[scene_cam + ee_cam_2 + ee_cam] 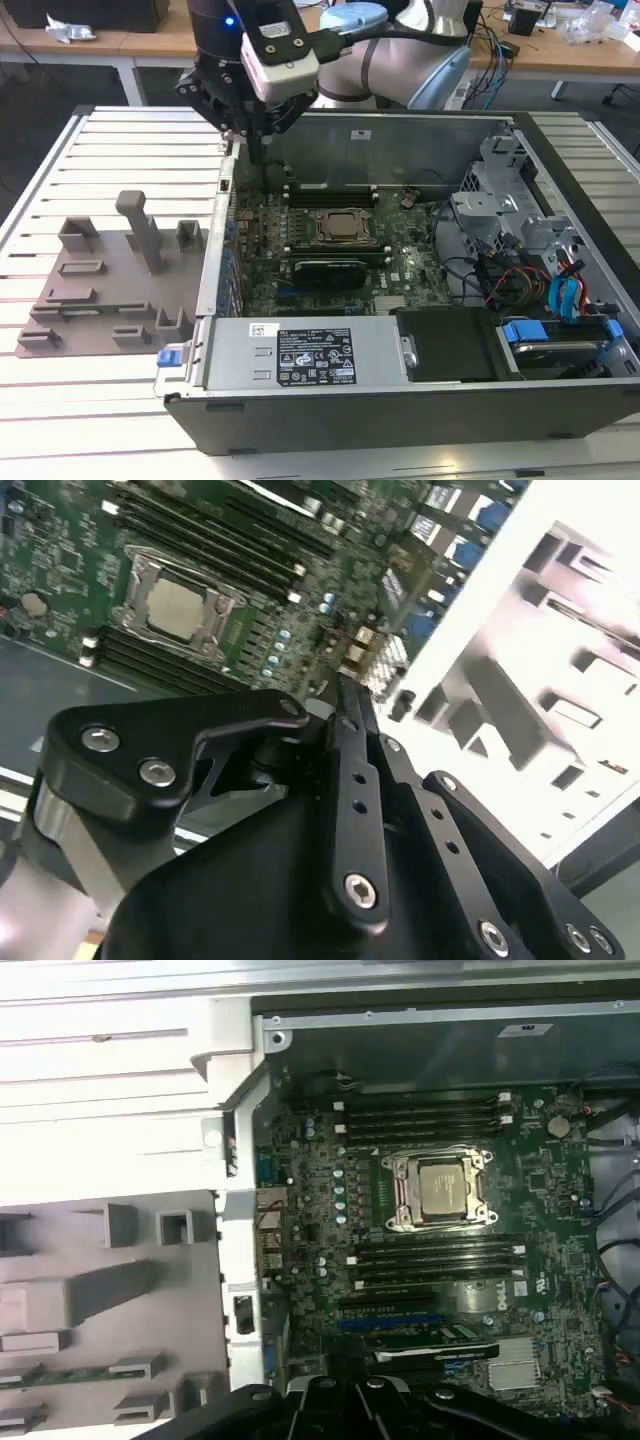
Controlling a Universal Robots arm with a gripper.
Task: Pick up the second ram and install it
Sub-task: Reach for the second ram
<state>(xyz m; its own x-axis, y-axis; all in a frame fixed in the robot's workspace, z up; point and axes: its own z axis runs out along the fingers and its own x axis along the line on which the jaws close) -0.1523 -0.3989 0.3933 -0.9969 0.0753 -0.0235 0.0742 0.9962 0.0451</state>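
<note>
Slatted bench, gripper over PC case edge, jaws together, empty, ram in fixture

readable text: none I can make out | white printed label on silver metal power-supply cover, well apart from my pincer | small white sticker on grey case wall, near it

Black gripper, silver screws, grey arm
</note>
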